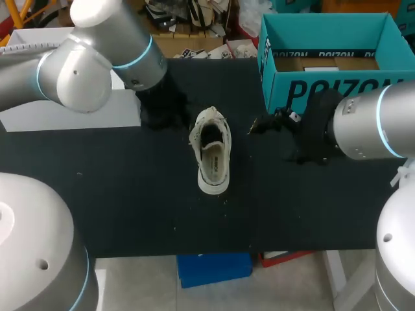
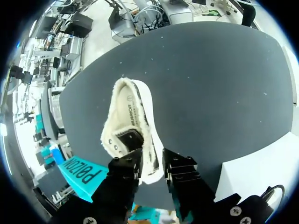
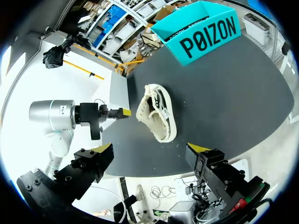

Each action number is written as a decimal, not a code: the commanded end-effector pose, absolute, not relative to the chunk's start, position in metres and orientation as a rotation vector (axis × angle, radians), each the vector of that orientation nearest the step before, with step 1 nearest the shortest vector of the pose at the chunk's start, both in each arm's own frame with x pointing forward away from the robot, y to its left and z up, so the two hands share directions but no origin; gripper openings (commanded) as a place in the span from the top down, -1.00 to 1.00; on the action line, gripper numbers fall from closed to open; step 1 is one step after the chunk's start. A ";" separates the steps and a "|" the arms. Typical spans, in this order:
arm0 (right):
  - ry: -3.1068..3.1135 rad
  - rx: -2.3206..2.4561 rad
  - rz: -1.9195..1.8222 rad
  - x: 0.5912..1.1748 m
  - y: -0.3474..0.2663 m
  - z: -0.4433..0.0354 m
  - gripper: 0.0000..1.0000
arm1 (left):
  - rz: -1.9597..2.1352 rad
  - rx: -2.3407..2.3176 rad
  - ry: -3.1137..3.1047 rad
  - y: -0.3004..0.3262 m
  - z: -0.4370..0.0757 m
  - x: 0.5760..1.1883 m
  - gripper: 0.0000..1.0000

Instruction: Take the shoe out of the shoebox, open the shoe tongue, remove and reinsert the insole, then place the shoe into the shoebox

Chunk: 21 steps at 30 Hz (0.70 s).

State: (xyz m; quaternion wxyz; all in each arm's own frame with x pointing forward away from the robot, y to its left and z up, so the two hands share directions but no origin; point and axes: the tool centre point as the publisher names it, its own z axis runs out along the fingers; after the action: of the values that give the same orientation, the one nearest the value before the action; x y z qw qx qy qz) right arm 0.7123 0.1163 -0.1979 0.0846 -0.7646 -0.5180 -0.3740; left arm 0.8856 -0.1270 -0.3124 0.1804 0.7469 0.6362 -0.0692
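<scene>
The shoe (image 1: 213,152) lies on the table. The shoebox (image 1: 324,91) stands near it. The right gripper (image 3: 149,149) gapes wide beside it. The left gripper (image 2: 152,161) is at its end, and I cannot tell its grip.

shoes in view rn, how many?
1. A white shoe lies on the black table, outside the teal shoebox and nearer the robot. Part of the box's inside is hidden, so another shoe there can't be ruled out.

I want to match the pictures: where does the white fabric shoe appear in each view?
Head view: the white fabric shoe lies near the picture's middle.
Left wrist view: shoe just ahead of the left claw.
Right wrist view: shoe ahead of the open right claw, apart.
Shared landmark: the teal cardboard shoebox.
</scene>
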 end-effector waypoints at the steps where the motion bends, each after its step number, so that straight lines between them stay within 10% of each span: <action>1: -1.545 -2.286 -1.115 0.712 0.118 -0.198 -1.00 | -0.196 2.109 1.798 -0.130 -0.322 0.884 0.15; 21: -1.545 -2.286 -1.115 0.712 0.118 -0.198 -1.00 | -0.231 2.162 1.880 -0.150 -0.370 0.872 0.17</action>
State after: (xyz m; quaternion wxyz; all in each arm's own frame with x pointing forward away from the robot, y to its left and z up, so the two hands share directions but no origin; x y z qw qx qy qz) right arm 0.7123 0.1163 -0.1979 0.0846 -0.7646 -0.5180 -0.3740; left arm 0.8665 -0.1411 -0.3599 0.1368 0.7474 0.6447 -0.0843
